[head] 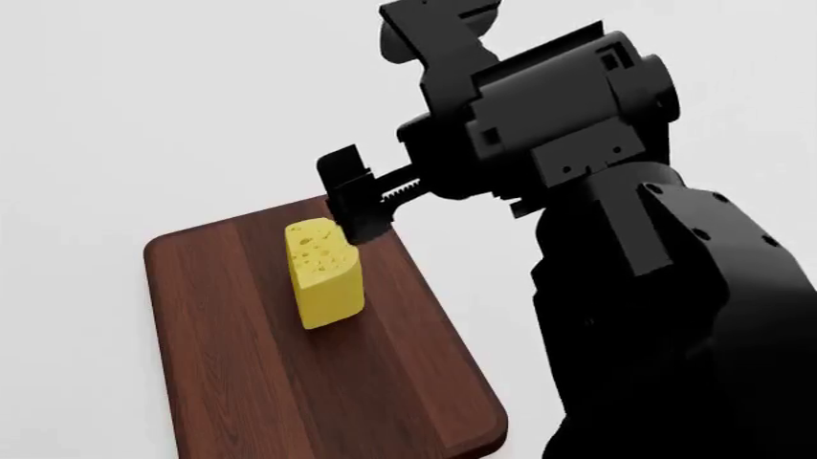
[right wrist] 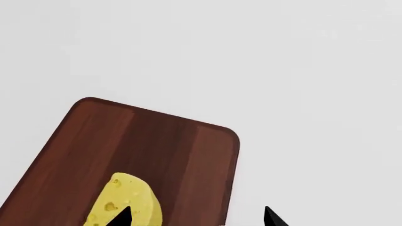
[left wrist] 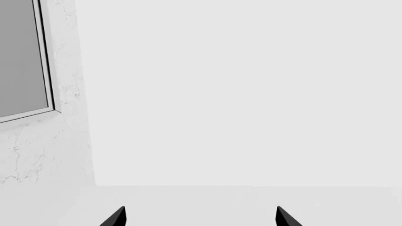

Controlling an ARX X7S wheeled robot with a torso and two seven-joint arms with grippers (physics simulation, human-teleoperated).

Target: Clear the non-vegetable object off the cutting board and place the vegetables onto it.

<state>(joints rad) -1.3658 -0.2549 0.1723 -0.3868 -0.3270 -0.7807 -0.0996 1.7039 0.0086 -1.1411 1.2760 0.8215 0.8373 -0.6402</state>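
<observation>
One cheese wedge [head: 324,273], yellow with round holes, stands upright on one cutting board [head: 255,382], a dark brown plank board with rounded corners that lies flat on the white worktop [head: 102,115]. In the head view the wedge sits on the board's far half, closer to the right long edge than to the left. One arm is visible there: the right arm [head: 664,287], black, reaching in from the right, with the right gripper [head: 351,206] at the wedge's upper far corner; whether it touches the cheese cannot be told. The right wrist view shows two dark fingertips [right wrist: 120,217], jaws apart, one tip overlapping the wedge and the other over bare worktop beside the board's edge. The left wrist view shows the left gripper [left wrist: 199,216] as two dark tips, jaws apart with nothing between them, over plain white surface, with one grey framed panel [left wrist: 22,56] set in a marbled white surface [left wrist: 37,150] to one side.
</observation>
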